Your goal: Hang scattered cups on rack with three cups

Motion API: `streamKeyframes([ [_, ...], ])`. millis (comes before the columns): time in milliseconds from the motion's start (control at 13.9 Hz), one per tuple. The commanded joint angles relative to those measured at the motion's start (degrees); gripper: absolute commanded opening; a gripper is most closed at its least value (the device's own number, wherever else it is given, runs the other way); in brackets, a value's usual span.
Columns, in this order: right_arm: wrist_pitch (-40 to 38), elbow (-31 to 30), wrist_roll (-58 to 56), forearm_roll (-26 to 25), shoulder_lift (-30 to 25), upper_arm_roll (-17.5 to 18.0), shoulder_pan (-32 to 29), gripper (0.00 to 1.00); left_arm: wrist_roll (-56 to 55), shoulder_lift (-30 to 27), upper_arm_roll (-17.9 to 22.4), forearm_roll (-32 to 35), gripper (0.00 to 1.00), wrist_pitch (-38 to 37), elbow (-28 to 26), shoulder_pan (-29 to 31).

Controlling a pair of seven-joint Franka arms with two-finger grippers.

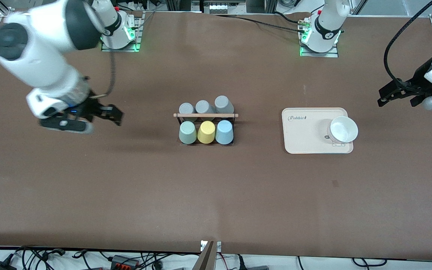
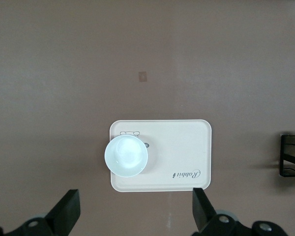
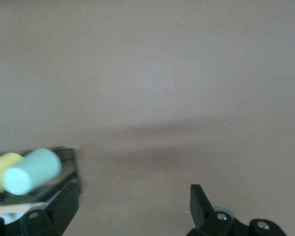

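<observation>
A cream rectangular tray lies on the brown table toward the left arm's end, well apart from the other things. A white bowl sits on the tray. A yellow cup and three grey cups stand mid-table, the grey ones farther from the front camera.

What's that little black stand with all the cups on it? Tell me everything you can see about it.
The rack is a small black wire frame with a light wooden rod across its top, standing upright mid-table, nearer the right arm's end than the cream tray. Six upturned cups sit on it in two rows: three grey cups farther from the front camera, then the mint cup, yellow cup and light blue cup nearer. No pincer touches it.
</observation>
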Motion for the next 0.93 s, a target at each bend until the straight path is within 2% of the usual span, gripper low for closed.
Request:
streamKeyframes([
  [0, -6.5, 2.2, -10.7, 1.4, -1.5, -5.5, -1.5, 1.0, 1.0, -0.4, -0.1, 0.2, 1.0, -0.5, -0.5, 0.5],
  [144, -11.0, 5.5, -14.4, 0.8, -2.3, -9.3, -2.7, 1.0, 1.0, -0.4, -0.1, 0.2, 1.0, -0.8, -0.5, 0.5],
  [359, -16.2, 11.7, -13.4, 0.2, -1.0, -12.6, -4.3, 1.0, 1.1, -0.5, -0.1, 0.2, 1.0, -0.6, -0.4, 0.4],
  [575, -17.5, 11.5, -14.4, 0.6, -1.3, -10.0, -9.9, 1.0, 1.1, -0.5, -0.2, 0.2, 1.0, -0.4, -0.4, 0.4],
  [719, -21.4, 10.9, -13.9, 0.8, -1.2, -9.4, -10.8, 1.0, 1.1, -0.5, -0.2, 0.2, 1.0, -0.4, -0.4, 0.4],
  [863, -19.3, 9.9, -13.9, 0.6, -1.6, -9.3, -10.3, 1.0, 1.1, -0.5, -0.2, 0.2, 1.0, -0.2, -0.4, 0.4],
])
